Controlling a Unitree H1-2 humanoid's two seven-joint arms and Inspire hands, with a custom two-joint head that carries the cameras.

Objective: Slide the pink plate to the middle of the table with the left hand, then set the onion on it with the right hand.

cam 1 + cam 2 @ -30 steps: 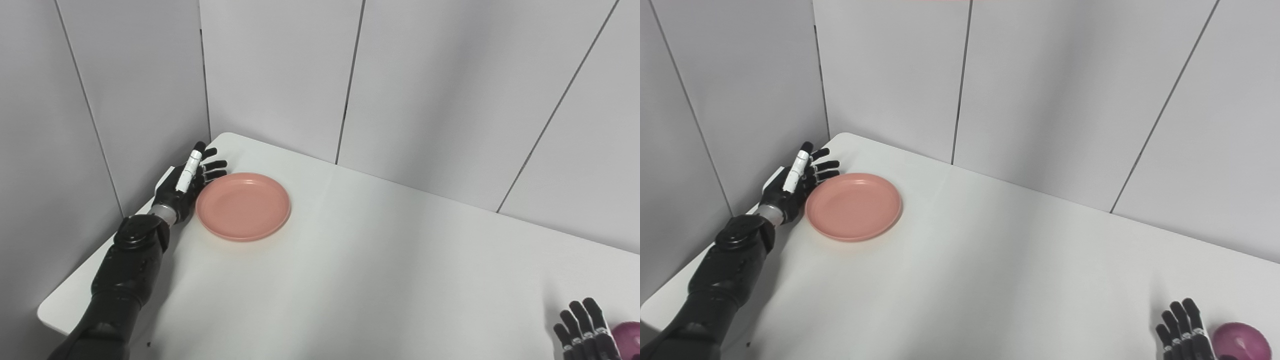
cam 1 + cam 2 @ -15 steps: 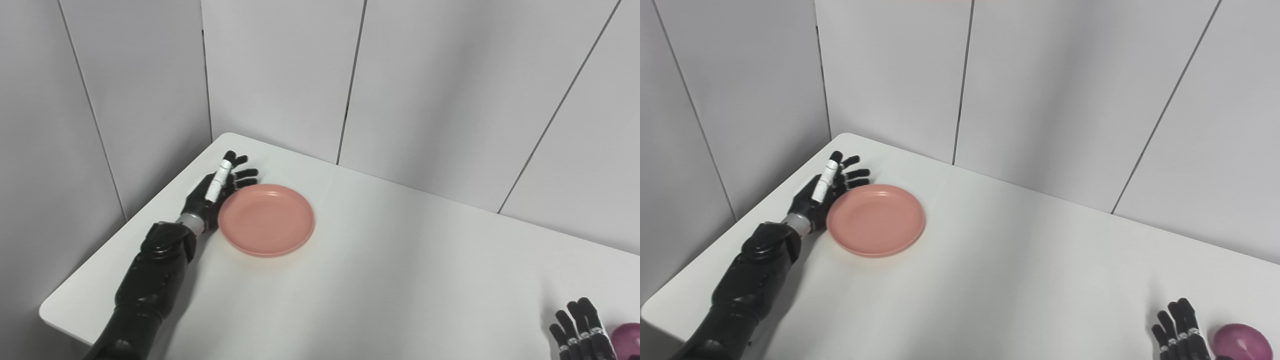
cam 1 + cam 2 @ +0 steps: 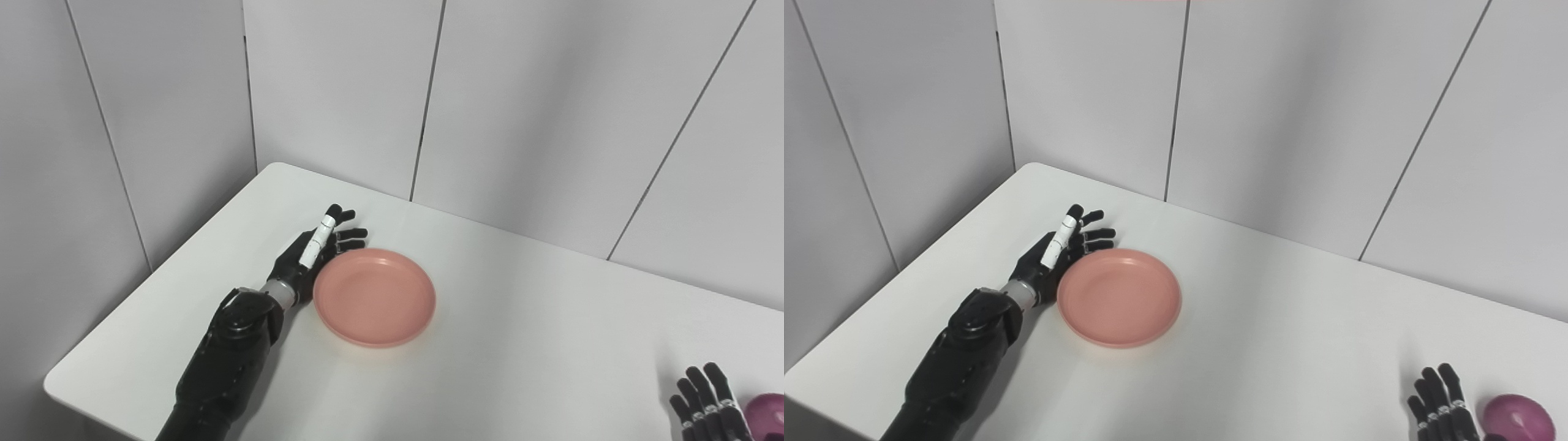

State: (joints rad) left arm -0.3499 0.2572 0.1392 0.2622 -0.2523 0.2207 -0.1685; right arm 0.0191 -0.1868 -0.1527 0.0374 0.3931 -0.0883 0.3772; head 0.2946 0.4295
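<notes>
Plate (image 3: 374, 297): left of bench (image 3: 520, 343) centre; likely light, stiff, slides easily; push at rim.
Left hand (image 3: 312, 251): fingers spread, flat against plate's left rim.
Right hand (image 3: 1442, 407): fingers apart, empty, beside onion (image 3: 1518, 416); onion probably firm, round, apt to roll.

No text, label, brand, number or sign can be read on anything in either view.
</notes>
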